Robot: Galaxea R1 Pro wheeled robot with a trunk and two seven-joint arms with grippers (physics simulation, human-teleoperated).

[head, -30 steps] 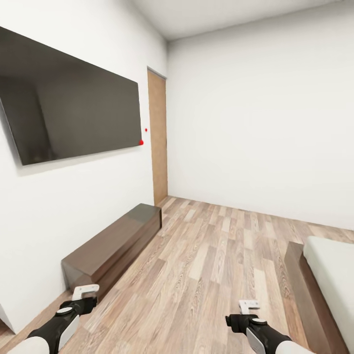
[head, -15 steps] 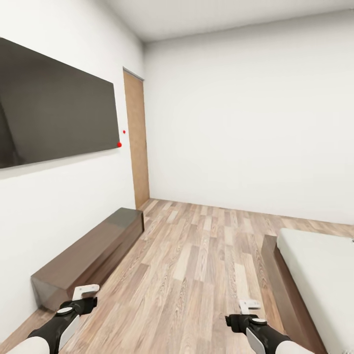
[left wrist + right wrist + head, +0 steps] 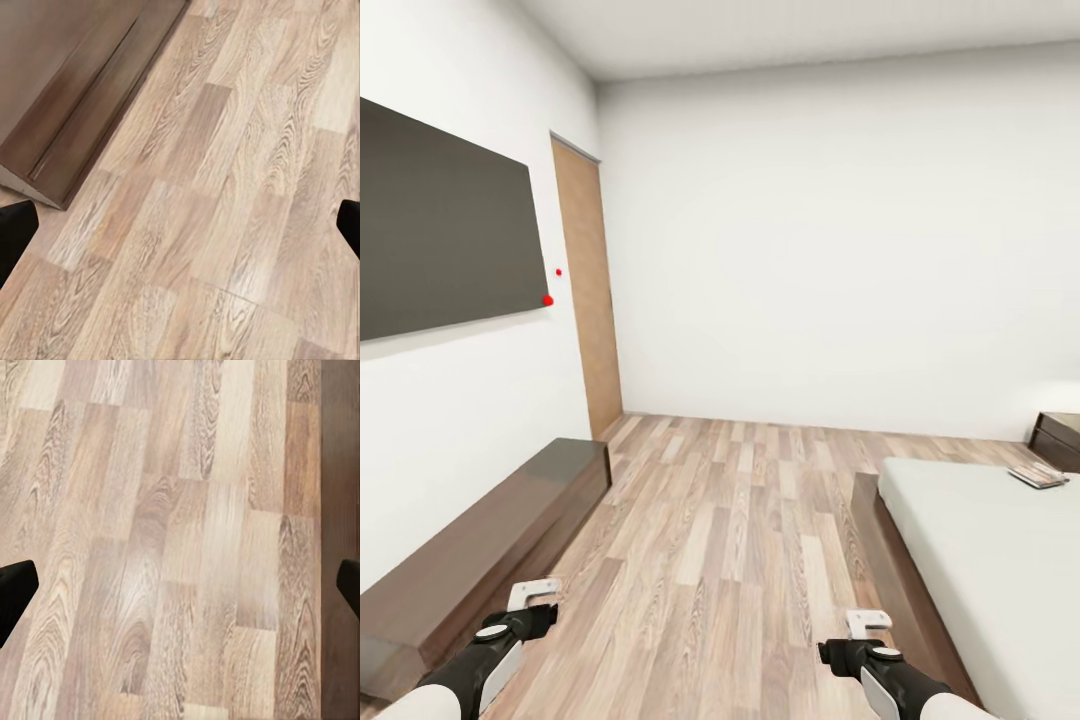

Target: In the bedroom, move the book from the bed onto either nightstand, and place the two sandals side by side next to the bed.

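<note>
Head view shows the book [image 3: 1038, 475] lying on the bed [image 3: 980, 560] near the nightstand [image 3: 1060, 438]; no sandals seen. My left gripper [image 3: 532, 594] and right gripper [image 3: 867, 622] hang spread and empty. Approach step; next I roll toward the book.

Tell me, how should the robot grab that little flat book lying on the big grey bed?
The thin flat book lies flat on the light-grey mattress of the dark-framed bed, near its far end, beside the dark wooden nightstand. Probably best to come from above and pinch one free edge, since a thin book lying flat offers little else. Both hands are far from it.
</note>
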